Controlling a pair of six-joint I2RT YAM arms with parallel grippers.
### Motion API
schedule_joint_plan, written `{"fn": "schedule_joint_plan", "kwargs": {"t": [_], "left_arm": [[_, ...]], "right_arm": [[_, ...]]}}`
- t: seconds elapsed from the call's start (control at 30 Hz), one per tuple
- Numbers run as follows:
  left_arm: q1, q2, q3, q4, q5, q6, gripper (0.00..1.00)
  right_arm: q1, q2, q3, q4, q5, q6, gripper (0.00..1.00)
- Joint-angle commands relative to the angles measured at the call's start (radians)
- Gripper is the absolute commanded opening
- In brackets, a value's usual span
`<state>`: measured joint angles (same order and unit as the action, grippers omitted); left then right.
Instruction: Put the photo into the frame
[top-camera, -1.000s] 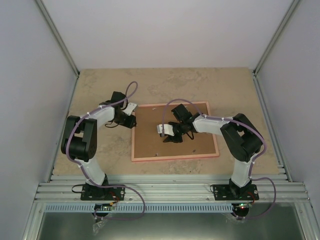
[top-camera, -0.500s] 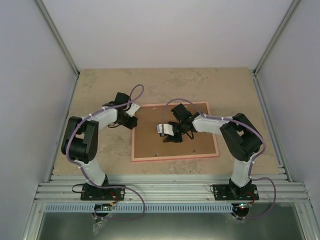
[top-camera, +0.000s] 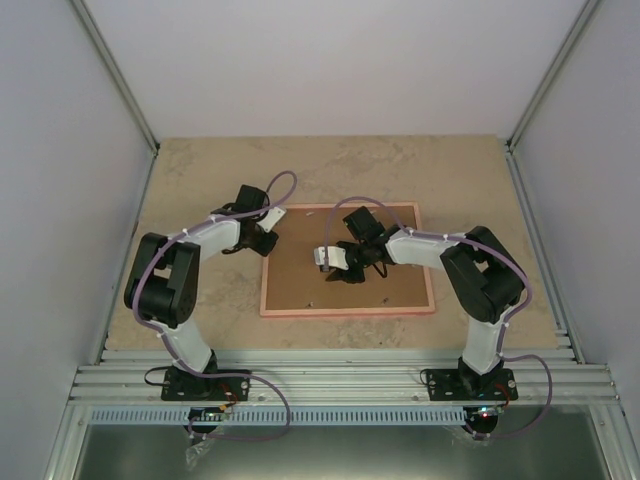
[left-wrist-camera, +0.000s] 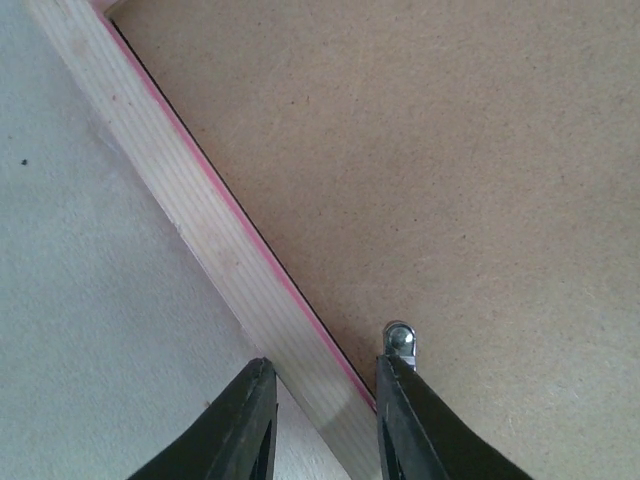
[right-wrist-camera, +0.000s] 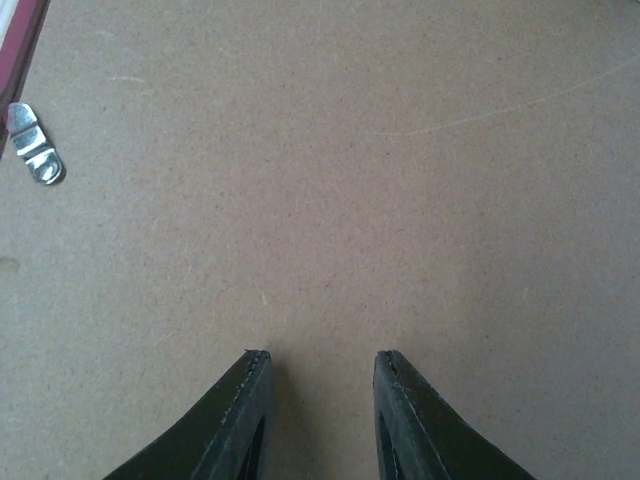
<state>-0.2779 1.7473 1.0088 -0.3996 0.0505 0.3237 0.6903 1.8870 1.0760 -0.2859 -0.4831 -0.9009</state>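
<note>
Because the pink frame is lying face down on the tabletop, the right tool, narrow and empty, is hovering over the brown backing board, probably to steady it. Only the left wrist view is showing the left tool straddling the frame's rail beside a metal tab; whether it is pinching, I cannot tell. The photo is showing nowhere.

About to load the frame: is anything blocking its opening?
Yes. The brown backing board fills the frame, which lies back up, and a metal tab lies on the board's edge. No photo is in view.
</note>
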Motion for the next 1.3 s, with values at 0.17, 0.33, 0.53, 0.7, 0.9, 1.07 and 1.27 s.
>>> {"fn": "schedule_joint_plan", "kwargs": {"t": [0.17,0.33,0.53,0.7,0.9,1.07,1.27], "left_arm": [[0.023,0.003,-0.049,0.003,-0.119,0.029,0.22],[0.054,-0.043,-0.003,-0.021,0.039,-0.030,0.29],[0.112,-0.059,0.058,-0.042,0.178,-0.077,0.30],[0.111,-0.053,0.056,-0.076,0.297,-0.044,0.32],[0.101,0.014,0.084,-0.102,0.283,-0.027,0.37],[0.092,0.057,0.094,-0.104,0.253,-0.014,0.38],[0.074,0.096,0.088,-0.092,0.183,0.004,0.34]], "right_arm": [[-0.021,0.043,-0.078,-0.144,0.151,-0.049,0.31],[-0.021,0.042,-0.076,-0.144,0.148,-0.043,0.30],[-0.021,0.040,-0.075,-0.147,0.147,-0.044,0.31],[-0.021,0.038,-0.075,-0.145,0.144,-0.044,0.31],[-0.021,0.037,-0.077,-0.145,0.142,-0.046,0.31],[-0.021,0.041,-0.077,-0.141,0.141,-0.043,0.31],[-0.021,0.041,-0.079,-0.140,0.142,-0.043,0.31]]}}
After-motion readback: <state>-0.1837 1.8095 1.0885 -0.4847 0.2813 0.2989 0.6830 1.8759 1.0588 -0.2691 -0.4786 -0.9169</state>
